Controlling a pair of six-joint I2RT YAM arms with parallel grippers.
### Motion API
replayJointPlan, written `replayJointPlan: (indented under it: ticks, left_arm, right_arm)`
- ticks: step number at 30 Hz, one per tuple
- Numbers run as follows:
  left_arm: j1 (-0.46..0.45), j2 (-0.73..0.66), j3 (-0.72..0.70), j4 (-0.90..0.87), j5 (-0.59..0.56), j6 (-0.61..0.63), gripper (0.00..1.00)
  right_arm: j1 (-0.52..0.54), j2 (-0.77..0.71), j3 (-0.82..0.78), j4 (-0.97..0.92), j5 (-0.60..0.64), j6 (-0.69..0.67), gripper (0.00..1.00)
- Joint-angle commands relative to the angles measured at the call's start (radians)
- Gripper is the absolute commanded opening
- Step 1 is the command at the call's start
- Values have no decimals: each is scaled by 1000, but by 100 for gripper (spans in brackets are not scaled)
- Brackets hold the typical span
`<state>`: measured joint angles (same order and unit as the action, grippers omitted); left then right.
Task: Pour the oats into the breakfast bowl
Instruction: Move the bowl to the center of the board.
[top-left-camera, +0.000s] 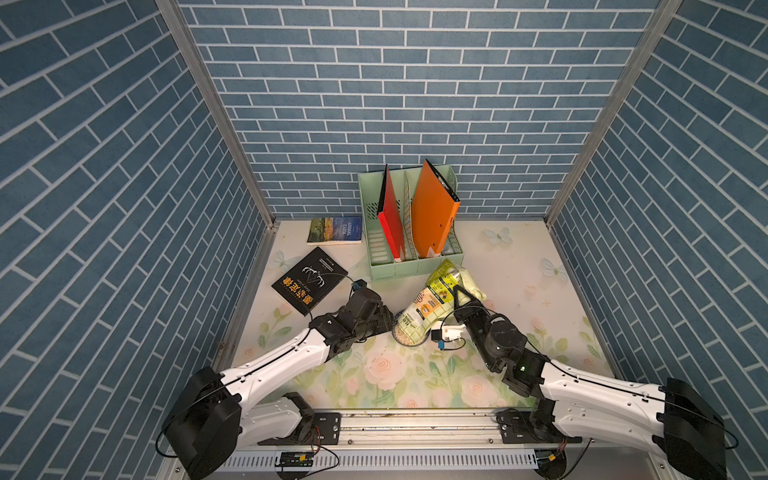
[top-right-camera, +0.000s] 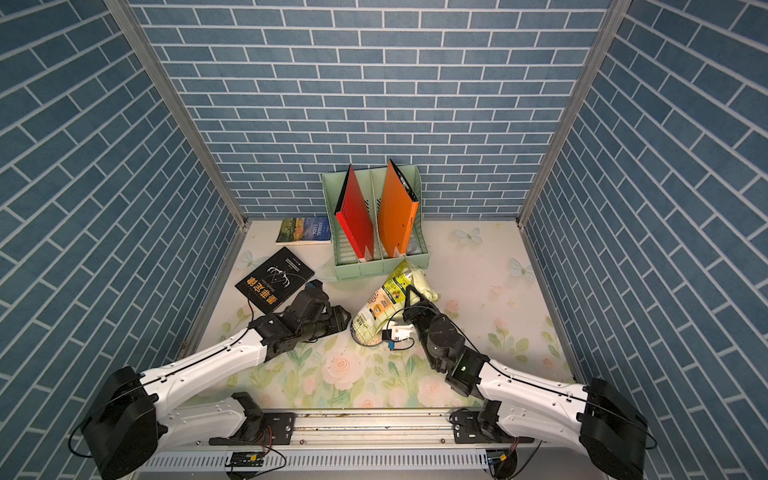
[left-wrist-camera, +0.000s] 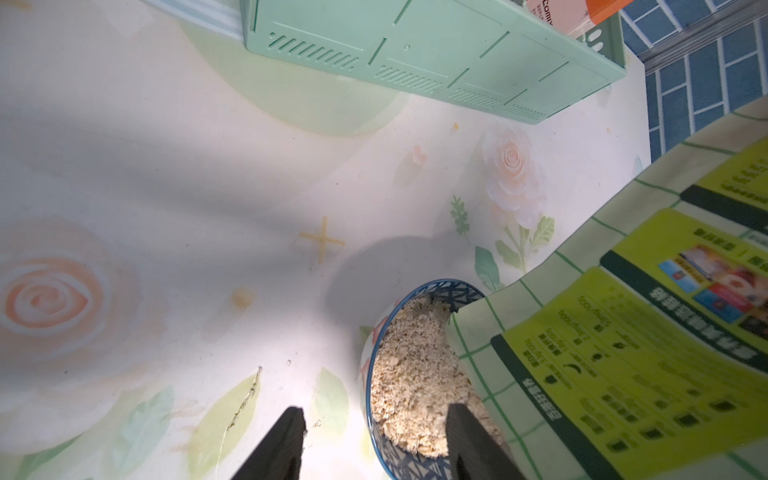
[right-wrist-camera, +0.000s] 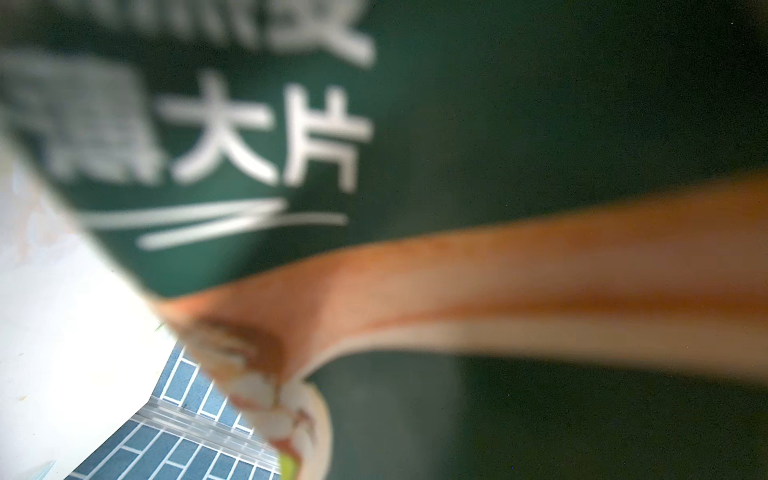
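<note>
The breakfast bowl (top-left-camera: 411, 344) (top-right-camera: 368, 341), blue-and-white patterned (left-wrist-camera: 446, 291), stands on the floral mat at mid table. Pale beige oats (left-wrist-camera: 415, 374) fill it nearly to the rim. The green-checked pouch (top-left-camera: 432, 303) (top-right-camera: 386, 301) (left-wrist-camera: 623, 332) is tipped over with its mouth down in the bowl. My right gripper (top-left-camera: 463, 297) (top-right-camera: 415, 297) is shut on the pouch's raised upper part; the right wrist view shows mostly the blurred pouch (right-wrist-camera: 249, 124) up close. My left gripper (top-left-camera: 387, 323) (left-wrist-camera: 376, 444) is open, straddling the bowl's near rim, one finger outside, one over the oats.
A mint file rack (top-left-camera: 409, 266) (left-wrist-camera: 415, 50) with a red and an orange folder stands just behind the pouch. A black book (top-left-camera: 309, 279) and a second book (top-left-camera: 336, 230) lie at the back left. Brick-patterned walls close in three sides.
</note>
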<state>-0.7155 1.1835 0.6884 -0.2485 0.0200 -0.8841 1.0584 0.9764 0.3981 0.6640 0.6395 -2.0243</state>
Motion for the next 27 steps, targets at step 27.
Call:
replayJointPlan:
  ticks: [27]
  left_arm:
    - [11,-26,-24,1,-14,0,60]
  right_arm:
    - [-26,-51,63,189,27,35,0]
